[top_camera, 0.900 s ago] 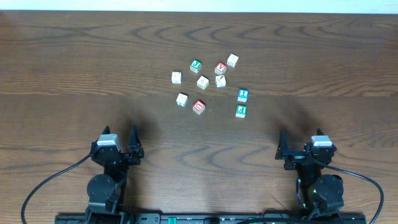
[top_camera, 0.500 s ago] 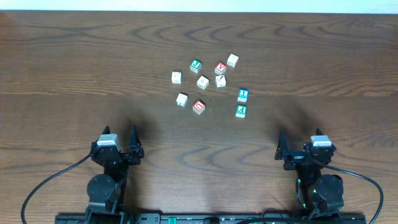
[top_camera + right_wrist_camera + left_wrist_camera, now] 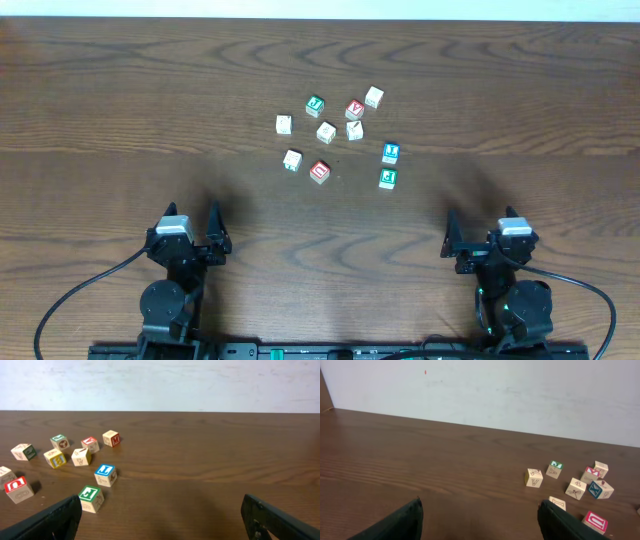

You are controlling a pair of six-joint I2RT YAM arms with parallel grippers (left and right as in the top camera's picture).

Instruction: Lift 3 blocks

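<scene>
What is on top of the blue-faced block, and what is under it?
Nothing lies on the blue-faced block; its top face is bare. It stands directly on the wooden table. Its bottom face is hidden against the wood.

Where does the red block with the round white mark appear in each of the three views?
Overhead: ringed red block, near edge of the cluster, centre.
Left wrist: ringed red block, bottom right corner.
Right wrist: ringed red block, far left, low.
Shared landmark: V-marked red block, farther back in every view.
</scene>
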